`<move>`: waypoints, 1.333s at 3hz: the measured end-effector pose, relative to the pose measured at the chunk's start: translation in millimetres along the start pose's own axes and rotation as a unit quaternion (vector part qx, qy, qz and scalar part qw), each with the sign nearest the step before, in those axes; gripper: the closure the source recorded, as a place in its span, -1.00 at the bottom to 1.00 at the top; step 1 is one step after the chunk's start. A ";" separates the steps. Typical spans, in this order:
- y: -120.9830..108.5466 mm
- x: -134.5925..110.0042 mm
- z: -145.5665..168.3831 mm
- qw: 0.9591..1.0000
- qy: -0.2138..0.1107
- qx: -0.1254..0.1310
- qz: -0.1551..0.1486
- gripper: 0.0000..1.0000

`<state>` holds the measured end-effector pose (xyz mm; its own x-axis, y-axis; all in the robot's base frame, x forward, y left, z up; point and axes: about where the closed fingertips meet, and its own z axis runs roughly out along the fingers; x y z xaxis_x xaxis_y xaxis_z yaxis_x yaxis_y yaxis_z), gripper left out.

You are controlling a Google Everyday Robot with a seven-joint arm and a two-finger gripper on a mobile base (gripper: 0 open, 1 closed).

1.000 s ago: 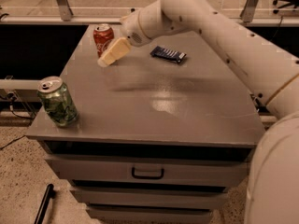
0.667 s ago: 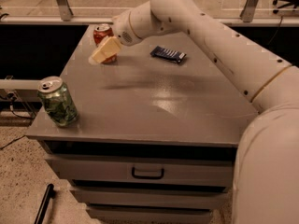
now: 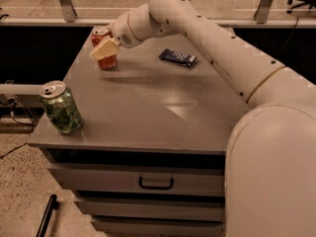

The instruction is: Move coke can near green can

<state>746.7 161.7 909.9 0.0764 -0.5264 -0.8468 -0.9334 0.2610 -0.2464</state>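
Slightly shiny grey tabletop [image 3: 148, 117]; gripper [image 3: 104, 50] at coke can [image 3: 108, 63]

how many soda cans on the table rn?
2. The coke can stands at the far left of the table, the gripper right in front of it. The green can stands at the near left corner. The arm hides the right edge.

Grey drawer cabinet [image 3: 148, 112], speckled floor [image 3: 19, 191]

Viewed from high up beside the robot's own body, looking down and forward across the grey flat-topped drawer cabinet [image 3: 148, 107], close in, with the white jointed arm [image 3: 222, 48] filling the right and the tan-fingered gripper [image 3: 104, 48] at the far-left corner.
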 end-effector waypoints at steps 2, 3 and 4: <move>-3.5 1.3 -2.2 0.999 0.006 -0.036 0.017 0.76; 14.6 3.7 -38.6 0.997 0.006 -0.078 0.018 1.00; 59.5 11.0 -100.0 0.990 0.009 -0.139 0.017 1.00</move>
<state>657.0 90.5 933.0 0.0401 -0.5360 -0.8433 -0.9959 0.0468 -0.0772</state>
